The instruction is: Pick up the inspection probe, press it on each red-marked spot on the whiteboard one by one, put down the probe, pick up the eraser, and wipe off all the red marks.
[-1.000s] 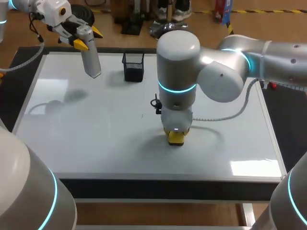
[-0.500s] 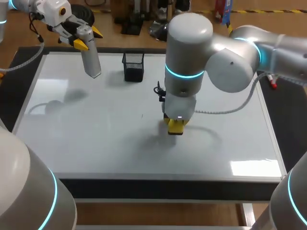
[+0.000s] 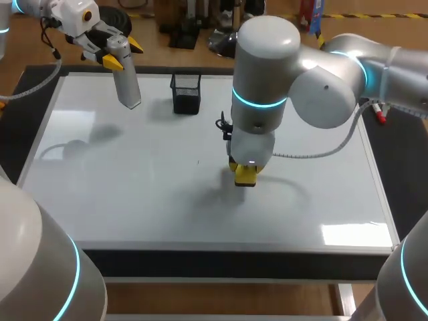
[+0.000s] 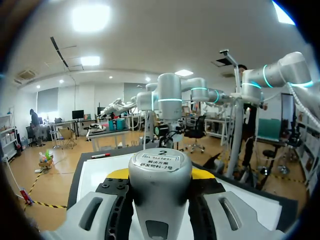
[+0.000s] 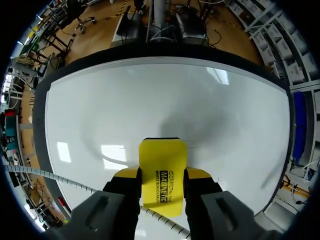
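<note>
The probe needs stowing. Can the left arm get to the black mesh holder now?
Probably yes: the holder stands close beside the probe in the left gripper, only bare whiteboard between; the right arm hangs clear.

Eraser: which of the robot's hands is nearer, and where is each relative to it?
Right. The right hand grips the eraser from both sides over the middle of the whiteboard; the left hand, holding the probe, is away above the board's far left corner.

Mesh holder [image 3: 186,93] blocks whiteboard's [image 3: 134,200] far side; front open.
</note>
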Action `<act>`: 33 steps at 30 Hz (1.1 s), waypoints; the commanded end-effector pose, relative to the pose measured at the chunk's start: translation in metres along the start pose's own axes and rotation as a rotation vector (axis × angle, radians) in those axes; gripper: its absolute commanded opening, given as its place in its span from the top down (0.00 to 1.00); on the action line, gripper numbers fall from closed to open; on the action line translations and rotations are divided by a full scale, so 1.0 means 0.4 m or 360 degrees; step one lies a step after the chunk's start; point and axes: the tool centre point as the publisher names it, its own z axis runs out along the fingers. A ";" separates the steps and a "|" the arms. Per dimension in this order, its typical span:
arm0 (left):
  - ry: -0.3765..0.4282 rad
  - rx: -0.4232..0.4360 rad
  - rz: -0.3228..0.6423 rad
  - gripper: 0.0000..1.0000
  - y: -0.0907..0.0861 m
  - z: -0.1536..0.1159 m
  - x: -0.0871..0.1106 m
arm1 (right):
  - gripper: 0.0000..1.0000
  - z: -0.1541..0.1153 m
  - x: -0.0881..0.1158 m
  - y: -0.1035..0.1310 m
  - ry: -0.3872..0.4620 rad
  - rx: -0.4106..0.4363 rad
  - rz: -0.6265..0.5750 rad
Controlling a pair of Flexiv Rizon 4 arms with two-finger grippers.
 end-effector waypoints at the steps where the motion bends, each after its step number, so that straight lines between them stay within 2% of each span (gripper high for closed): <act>1: 0.0008 0.0004 0.0001 1.00 0.000 -0.004 -0.004 | 1.00 -0.003 0.004 0.000 0.0000 0.0004 -0.0003; 5: 0.0008 0.0004 0.0001 1.00 0.000 -0.004 -0.004 | 1.00 0.001 0.003 -0.008 0.0008 -0.0001 -0.0012; 15: 0.0008 0.0004 0.0001 1.00 0.000 -0.004 -0.004 | 1.00 0.001 -0.003 -0.171 0.0024 0.0039 -0.0059; 22: 0.0008 0.0004 0.0001 1.00 0.000 -0.004 -0.004 | 1.00 0.013 -0.007 -0.287 0.0014 0.0016 -0.0067; 33: 0.0008 0.0004 0.0001 1.00 0.000 -0.004 -0.004 | 1.00 0.025 -0.039 -0.425 0.0053 0.0000 -0.0091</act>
